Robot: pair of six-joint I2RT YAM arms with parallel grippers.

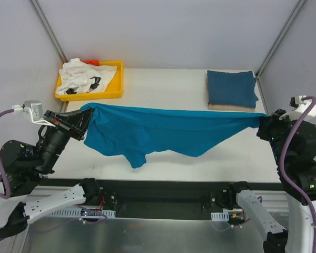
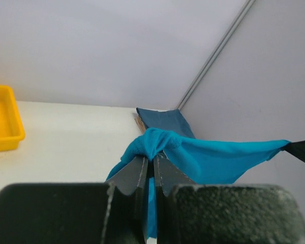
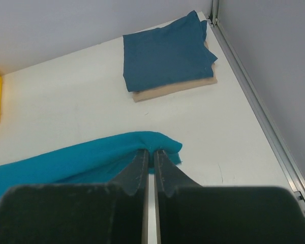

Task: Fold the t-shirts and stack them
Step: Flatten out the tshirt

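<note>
Teal-blue t-shirt (image 1: 163,132) stretched in mid-air across the front of the desk (image 1: 168,89), held at both ends by two robot arms. At left, the left arm (image 1: 52,142) has the left jaws pressed together on a bunched corner of the cloth; at right, the right arm (image 1: 295,147) has the right jaws pinching the opposite edge, a small fold of fabric showing past the tips. The top edge runs nearly taut between them while the body of the shirt sags toward the near edge of the desk; whether its lowest fold touches the surface cannot be told. In the far right corner, a darker blue t-shirt (image 1: 231,88) lies folded on top of a folded tan cloth (image 1: 234,107). At far left, a white t-shirt with black marks (image 1: 84,76) sits crumpled in a yellow tray (image 1: 116,79), with something orange-red (image 1: 93,62) showing at its far side.
</note>
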